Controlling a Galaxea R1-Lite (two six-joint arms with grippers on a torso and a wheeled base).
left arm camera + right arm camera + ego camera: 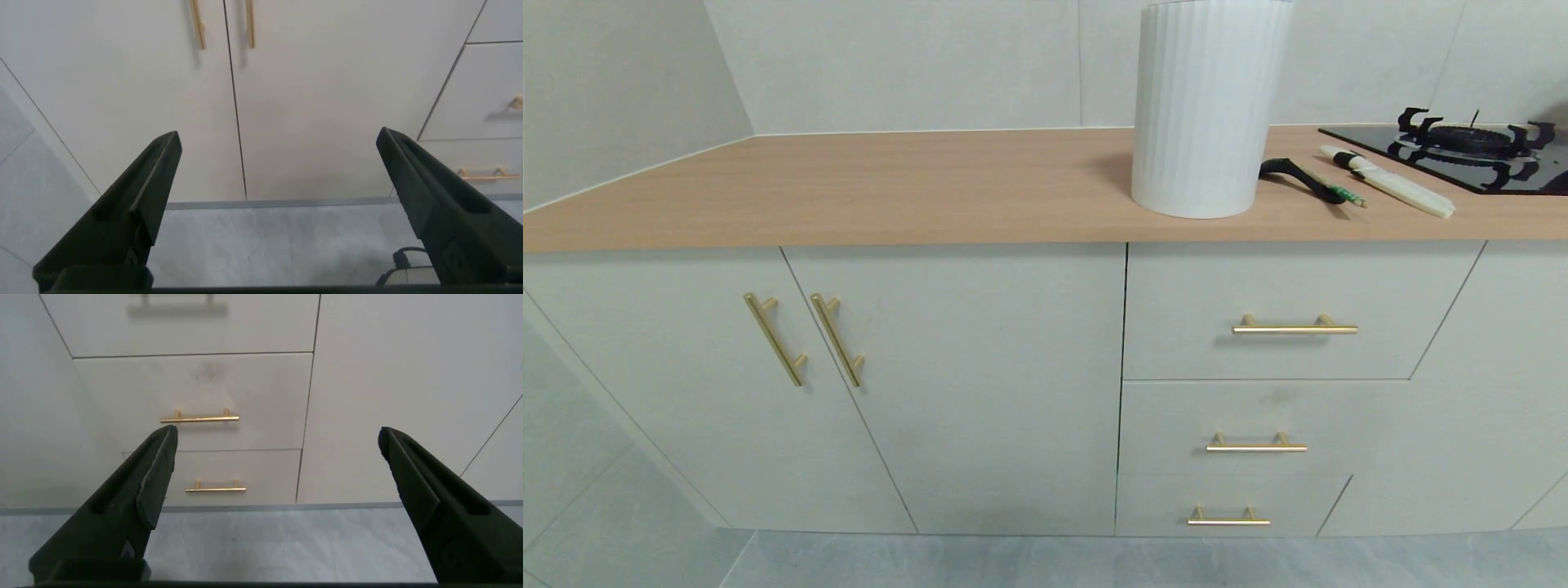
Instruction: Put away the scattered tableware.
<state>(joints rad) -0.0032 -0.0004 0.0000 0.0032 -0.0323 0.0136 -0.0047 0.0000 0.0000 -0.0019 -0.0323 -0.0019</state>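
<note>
Left claw (pixel 276 137) hangs low in front of the shut cabinet doors (pixel 327 98), above the grey floor (pixel 270 245), its two dark fingers spread wide with nothing between them. Right claw (pixel 276 433) hangs just as low and just as wide, also empty, facing the stacked drawers (pixel 196 392) and their gold handles (pixel 200 418). From the head camera, the wooden worktop (pixel 890 188) runs across the upper half. A tall white ribbed container (pixel 1205 106) stands upright on it at about 1 o'clock, near the front edge. Just beside the container, at its 3 o'clock, lies a black-handled utensil (pixel 1298 175) with a thin green-patterned stick (pixel 1347 194) against its far end; whether the handle touches the container cannot be told. A pale long utensil (pixel 1388 181) with a black band lies slantwise at 3 o'clock of those, near but apart. Behind it, at 2 o'clock in the view, sits a black hob (pixel 1462 147). The drawer fronts and worktop edge stand between both claws and the tableware above.
</note>
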